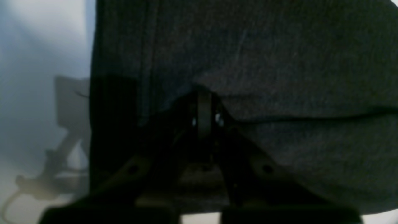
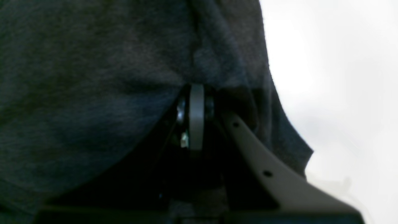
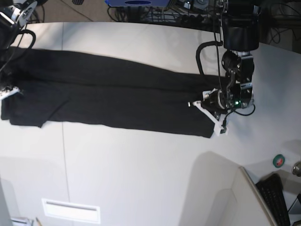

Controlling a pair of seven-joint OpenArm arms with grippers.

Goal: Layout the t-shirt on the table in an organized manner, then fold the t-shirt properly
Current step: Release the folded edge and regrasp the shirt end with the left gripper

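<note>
The t-shirt (image 3: 113,101) lies stretched into a long dark band across the far half of the table (image 3: 141,169), and every other thing can be placed by it. At the shirt's left end in the base view, the right gripper (image 3: 8,90) sits on the cloth at the edge of the picture; its own camera shows the jaws pressed together with a pinch of black fabric (image 2: 124,77) bunched between them, so it is closed on the shirt, and bare pale table shows just beyond the hem. That hold pins one end so the cloth cannot slide when the other end is pulled. Along the middle of the shirt a lengthwise crease runs from end to end, which suggests the garment is doubled over on itself, though how many layers there are I cannot tell. At the shirt's right end the left gripper (image 3: 211,104) rests low on the cloth; its wrist view shows the jaws clamped shut on a fold of grey-black fabric (image 1: 264,62) close to the side edge. With both ends held at once, the band is kept taut and straight, likely so it can be lifted or folded evenly. A small green roll (image 3: 279,161) lies well apart from the shirt, near the table's right edge.
</note>
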